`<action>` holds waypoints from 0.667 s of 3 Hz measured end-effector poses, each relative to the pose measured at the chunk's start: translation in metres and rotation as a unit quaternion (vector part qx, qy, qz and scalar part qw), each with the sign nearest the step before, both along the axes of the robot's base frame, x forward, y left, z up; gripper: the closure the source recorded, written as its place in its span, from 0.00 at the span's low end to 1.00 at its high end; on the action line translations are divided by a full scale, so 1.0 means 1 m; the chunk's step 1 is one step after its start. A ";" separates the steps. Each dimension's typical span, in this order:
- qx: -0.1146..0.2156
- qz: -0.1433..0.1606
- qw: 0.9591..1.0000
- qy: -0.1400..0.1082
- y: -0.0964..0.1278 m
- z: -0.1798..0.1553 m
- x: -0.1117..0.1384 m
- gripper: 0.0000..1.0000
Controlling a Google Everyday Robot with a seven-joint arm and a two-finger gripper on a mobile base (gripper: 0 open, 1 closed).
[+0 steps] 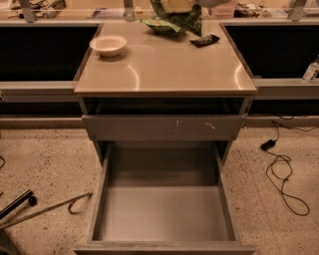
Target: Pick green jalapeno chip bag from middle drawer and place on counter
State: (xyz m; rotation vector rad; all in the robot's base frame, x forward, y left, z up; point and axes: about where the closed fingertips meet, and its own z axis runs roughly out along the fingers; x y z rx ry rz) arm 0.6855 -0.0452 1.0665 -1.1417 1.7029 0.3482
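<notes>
1. Hand: the hand (175, 4) is at the very top edge of the view, above the far middle of the counter (164, 69). Only its pale lower part shows. It is clenched on the green jalapeno chip bag (189, 19), which hangs from it.
2. Task item: the green jalapeno chip bag is carried in the air, directly below the hand, with its crumpled body trailing down and slightly right. It is out of the middle drawer (159, 211), which stands pulled open and shows only its plain floor.
3. Governing relation: the bag hangs over the far strip of the counter, just beside and partly overlapping in view a second green snack bag (158, 25) that lies there. A dark flat packet (204, 40) lies close on the right. How high the carried bag is above the surface cannot be determined.
4. Open surface: the bare part of the counter lies nearer than the hand, across the centre and near edge. A white bowl (108, 45) sits at the far left, well apart.
5. Assessment: the lift appears complete and placement is not yet done. A straight descent risks landing on the second bag, so a set-down somewhat nearer looks cleaner.
6. Other: the drawer with the scratched front panel (149, 127) is closed.
</notes>
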 end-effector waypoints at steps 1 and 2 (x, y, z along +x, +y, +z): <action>0.007 -0.032 0.999 -0.017 0.007 0.006 0.063 1.00; 0.000 -0.060 0.998 0.021 0.017 -0.026 0.109 1.00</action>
